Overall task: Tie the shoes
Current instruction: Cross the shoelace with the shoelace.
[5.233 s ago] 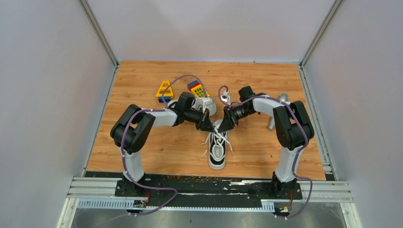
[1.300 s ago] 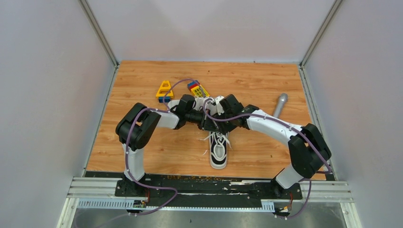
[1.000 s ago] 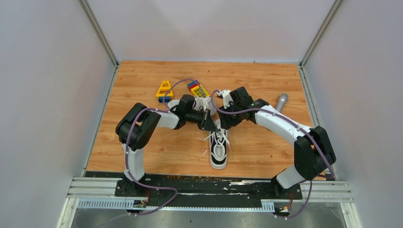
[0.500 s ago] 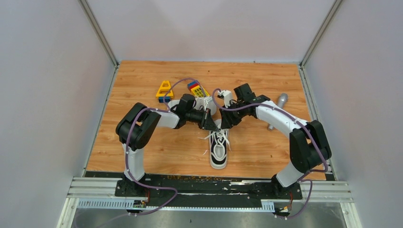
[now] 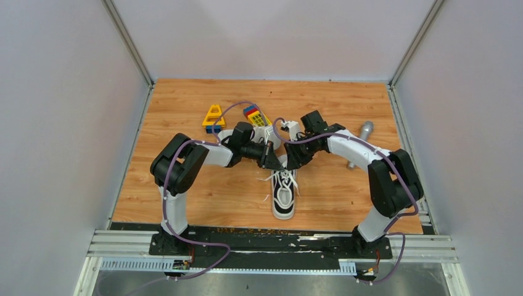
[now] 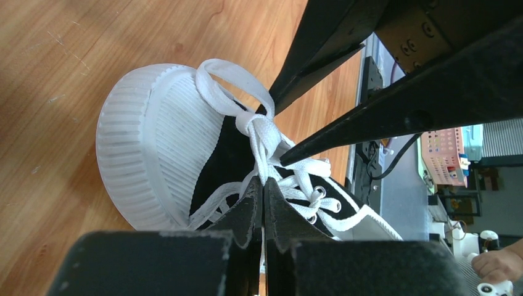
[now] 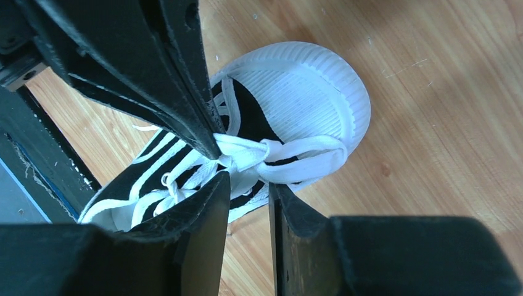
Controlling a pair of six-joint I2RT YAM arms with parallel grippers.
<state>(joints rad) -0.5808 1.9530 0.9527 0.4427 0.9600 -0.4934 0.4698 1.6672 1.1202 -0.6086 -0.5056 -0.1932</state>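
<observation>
- FROM ABOVE: My two claws meet tip to tip over a black canvas sneaker [image 5: 283, 197]. It lies on the wooden table [image 5: 203, 191] in front of and between my bases, heel toward them and white toe cap [image 6: 139, 148] away.
- LEFT CLAW [image 6: 263, 182]: The jaws are pressed fully together, with no gap showing. A strand of the white lace [image 6: 266, 154] runs down from the knot [image 6: 253, 125] and is pinched between the tips.
- RIGHT CLAW [image 7: 248, 183]: The jaws stand partly apart, with bare wood showing between them. The tips sit on either side of the lace bundle by the knot (I cannot tell whether either pad touches it).
- THE LACE: A loop [image 6: 229, 79] runs from the knot and lies over the ribbed toe cap. The loose ends spill off both sides of the sneaker onto the table.
- BEHIND: A second sneaker [image 5: 269, 133] is mostly hidden by my left wrist.
- Further back lie a yellow triangular toy block [image 5: 213, 116] and a red, blue and yellow block [image 5: 255, 115].
- A grey metal cylinder [image 5: 364, 132] lies well off to the right, beyond my right forearm.
</observation>
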